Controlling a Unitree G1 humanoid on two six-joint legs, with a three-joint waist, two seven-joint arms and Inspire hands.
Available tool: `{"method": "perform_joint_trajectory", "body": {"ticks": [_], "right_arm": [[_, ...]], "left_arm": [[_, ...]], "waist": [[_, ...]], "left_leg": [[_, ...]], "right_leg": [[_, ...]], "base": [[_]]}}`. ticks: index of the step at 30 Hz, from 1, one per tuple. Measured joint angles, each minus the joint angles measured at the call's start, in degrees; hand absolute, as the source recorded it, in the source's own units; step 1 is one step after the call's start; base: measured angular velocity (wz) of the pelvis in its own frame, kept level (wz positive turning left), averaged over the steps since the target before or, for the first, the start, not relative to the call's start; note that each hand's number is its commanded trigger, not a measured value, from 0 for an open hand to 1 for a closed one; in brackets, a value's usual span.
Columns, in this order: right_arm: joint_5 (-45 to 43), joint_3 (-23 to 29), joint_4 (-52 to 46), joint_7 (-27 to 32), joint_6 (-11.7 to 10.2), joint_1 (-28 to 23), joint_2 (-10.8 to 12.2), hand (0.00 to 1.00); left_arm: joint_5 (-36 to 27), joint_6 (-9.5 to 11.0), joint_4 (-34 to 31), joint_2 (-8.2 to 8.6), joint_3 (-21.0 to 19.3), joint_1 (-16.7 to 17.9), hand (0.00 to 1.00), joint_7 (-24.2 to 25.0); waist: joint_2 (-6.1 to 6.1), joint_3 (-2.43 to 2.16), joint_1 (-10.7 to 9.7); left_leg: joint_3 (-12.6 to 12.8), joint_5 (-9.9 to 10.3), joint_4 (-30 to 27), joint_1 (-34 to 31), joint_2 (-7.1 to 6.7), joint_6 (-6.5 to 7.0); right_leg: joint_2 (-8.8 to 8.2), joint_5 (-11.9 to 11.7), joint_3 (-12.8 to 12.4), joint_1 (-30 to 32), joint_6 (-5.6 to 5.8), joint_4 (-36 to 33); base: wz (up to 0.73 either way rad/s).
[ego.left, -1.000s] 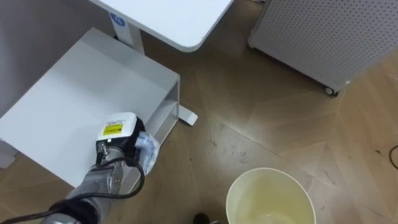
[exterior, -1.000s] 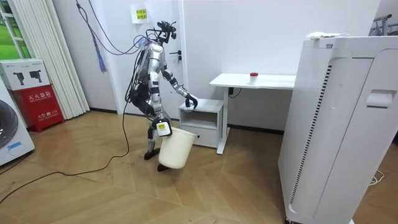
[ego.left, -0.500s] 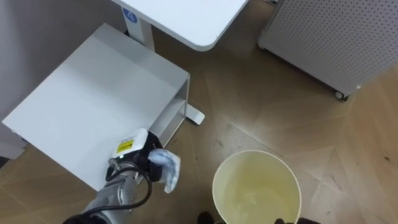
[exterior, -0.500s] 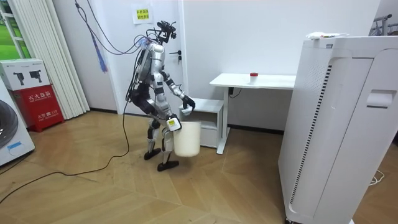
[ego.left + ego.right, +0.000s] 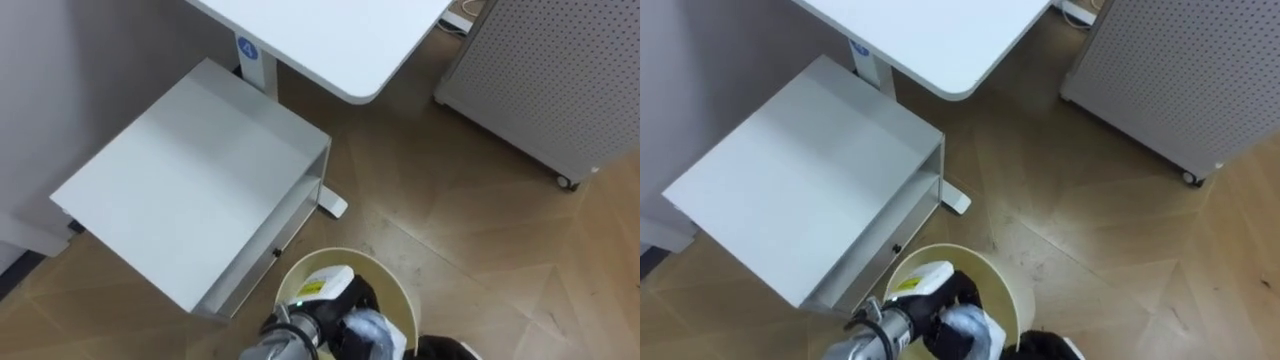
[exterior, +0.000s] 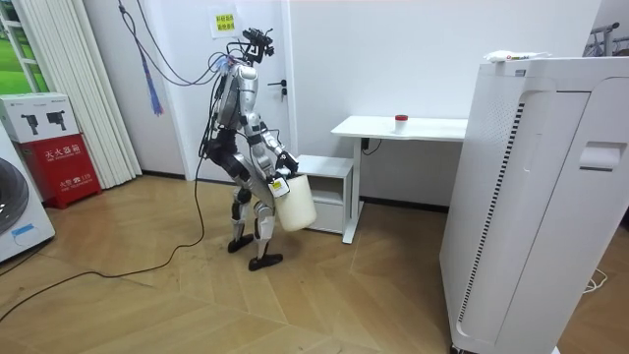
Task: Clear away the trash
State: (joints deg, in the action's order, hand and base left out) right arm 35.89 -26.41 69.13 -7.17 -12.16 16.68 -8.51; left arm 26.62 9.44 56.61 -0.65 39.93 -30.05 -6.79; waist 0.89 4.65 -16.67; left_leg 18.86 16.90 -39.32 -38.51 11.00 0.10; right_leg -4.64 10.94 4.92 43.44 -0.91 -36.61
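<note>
Your left hand [image 5: 345,303] sits right over the mouth of the cream waste bin [image 5: 305,270], its fingers curled round a crumpled pale wad of garbage [image 5: 372,334] — so the task's thing is in that hand, above the bin's opening and not yet let go. The bin is held up off the wooden floor [image 5: 470,230] at about hip height and looks tilted toward the robot's body. I judge that is why the hand can reach the mouth without the robot bending. In the room view the right hand [image 6: 279,183] is at the bin's rim and seems to carry it, though I cannot tell whether it is clasped there. The robot stands upright just beside the low white cabinet [image 5: 195,190], which lies at ten o'clock from the bin in the eye views. The white desk [image 5: 340,35] is at twelve o'clock and the white perforated unit on castors [image 5: 560,80] at two o'clock, well apart. What remains, as I read it, is the release: straighten the fingers while the wad is inside the rim's circle. The wad looks light and crushable, so it may cling to the fingers or catch on the rim — hold the bin steady beneath.
</note>
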Motion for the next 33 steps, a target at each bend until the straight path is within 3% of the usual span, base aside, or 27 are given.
{"method": "perform_joint_trajectory", "body": {"ticks": [9, 25, 31, 33], "right_arm": [[0.00, -0.33, -0.10, -0.55, -0.38, -0.43, -0.25, 1.00], [-0.52, -0.34, -0.26, -1.54, -0.27, -0.46, -0.30, 1.00], [-0.78, 0.74, 1.29, -3.20, -0.17, -1.41, -1.53, 1.00], [-1.72, 0.90, 2.15, -3.91, -0.08, -1.89, -2.45, 1.00]], "left_arm": [[0.55, 0.40, -0.09, -0.01, 1.71, 0.11, 0.00, 0.86], [3.23, 0.39, 0.28, -0.24, 1.94, 1.60, 0.00, 2.12], [3.78, 0.46, -0.22, -0.55, 1.55, 2.77, 0.00, 4.10], [4.40, 0.76, -1.53, -1.88, 1.34, 3.32, 0.00, 5.07]], "waist": [[-0.14, -0.12, -0.47], [0.10, -0.30, -0.11], [0.34, -0.43, 1.97], [0.82, -0.73, 2.65]], "left_leg": [[0.86, -0.30, 1.43, 0.69, -0.76, 0.48], [1.35, -0.31, 1.84, 1.34, -0.79, 0.48], [1.36, -0.91, 5.05, 6.16, -1.86, 0.17], [1.33, -1.05, 6.67, 8.40, -1.92, 0.00]], "right_leg": [[-0.20, -0.44, -0.37, -0.19, 0.50, 1.02], [-0.30, -0.48, -0.42, -0.50, 0.55, 1.13], [-0.49, -0.61, -0.65, -4.73, 0.72, 3.01], [-0.40, -0.60, -0.33, -7.09, 0.73, 4.12]], "base": [[-0.01], [0.00], [-0.01], [0.02]]}}
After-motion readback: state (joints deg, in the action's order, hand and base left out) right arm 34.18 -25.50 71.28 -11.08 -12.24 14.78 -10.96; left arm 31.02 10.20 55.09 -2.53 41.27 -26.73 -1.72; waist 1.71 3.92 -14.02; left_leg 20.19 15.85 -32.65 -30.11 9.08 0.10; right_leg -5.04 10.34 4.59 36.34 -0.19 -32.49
